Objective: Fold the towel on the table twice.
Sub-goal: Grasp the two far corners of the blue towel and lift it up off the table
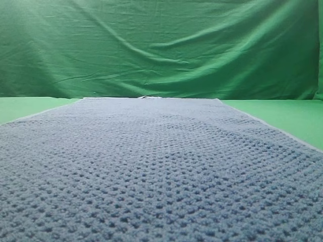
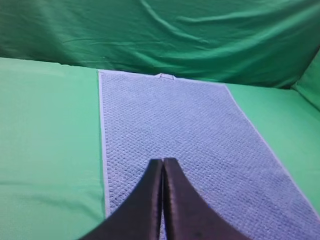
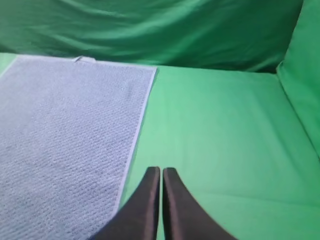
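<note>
The blue-grey waffle-knit towel (image 1: 151, 166) lies flat and unfolded on the smooth green table (image 1: 287, 113), its long side running away from me. It also shows in the left wrist view (image 2: 175, 125) and the right wrist view (image 3: 65, 130). A small loop tag (image 2: 164, 76) sits at its far edge. My left gripper (image 2: 162, 162) is shut and empty, hovering above the near left part of the towel. My right gripper (image 3: 161, 171) is shut and empty, above bare table (image 3: 225, 140) just right of the towel's right edge. Neither gripper shows in the exterior view.
A wrinkled green cloth backdrop (image 1: 161, 45) hangs behind the table and wraps round the right side (image 3: 300, 75). Bare green table lies left of the towel (image 2: 45, 130) and right of it.
</note>
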`<state>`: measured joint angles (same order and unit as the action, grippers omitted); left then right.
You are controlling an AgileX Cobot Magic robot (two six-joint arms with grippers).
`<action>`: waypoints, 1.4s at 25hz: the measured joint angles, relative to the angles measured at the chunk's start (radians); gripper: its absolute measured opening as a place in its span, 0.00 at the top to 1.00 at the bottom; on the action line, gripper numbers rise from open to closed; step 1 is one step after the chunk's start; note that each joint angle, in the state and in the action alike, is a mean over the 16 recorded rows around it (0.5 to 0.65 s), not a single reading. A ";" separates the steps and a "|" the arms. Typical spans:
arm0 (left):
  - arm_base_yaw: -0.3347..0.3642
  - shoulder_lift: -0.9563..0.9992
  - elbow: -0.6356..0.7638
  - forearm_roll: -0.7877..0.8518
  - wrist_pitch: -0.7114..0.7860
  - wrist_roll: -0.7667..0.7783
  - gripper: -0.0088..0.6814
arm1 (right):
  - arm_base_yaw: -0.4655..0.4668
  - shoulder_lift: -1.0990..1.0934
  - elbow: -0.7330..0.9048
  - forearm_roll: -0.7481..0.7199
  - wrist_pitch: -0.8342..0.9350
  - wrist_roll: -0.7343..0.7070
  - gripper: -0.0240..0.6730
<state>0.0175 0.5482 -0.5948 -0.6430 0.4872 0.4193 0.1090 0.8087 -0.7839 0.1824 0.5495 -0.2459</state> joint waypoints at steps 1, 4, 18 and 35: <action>-0.003 0.042 -0.027 0.018 0.022 -0.007 0.99 | 0.007 0.032 -0.023 -0.004 0.022 0.000 0.97; -0.010 0.162 -0.107 0.072 0.084 -0.029 0.99 | 0.033 0.128 -0.084 -0.018 0.075 0.004 0.97; -0.038 0.682 -0.369 0.242 0.254 -0.114 0.99 | 0.197 0.602 -0.331 -0.104 0.212 0.127 0.97; -0.122 1.133 -0.587 0.419 0.275 -0.262 0.95 | 0.281 1.008 -0.528 -0.191 0.252 0.317 0.86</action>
<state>-0.1050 1.6810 -1.1818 -0.2241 0.7624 0.1574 0.3900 1.8171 -1.3118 -0.0088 0.8020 0.0711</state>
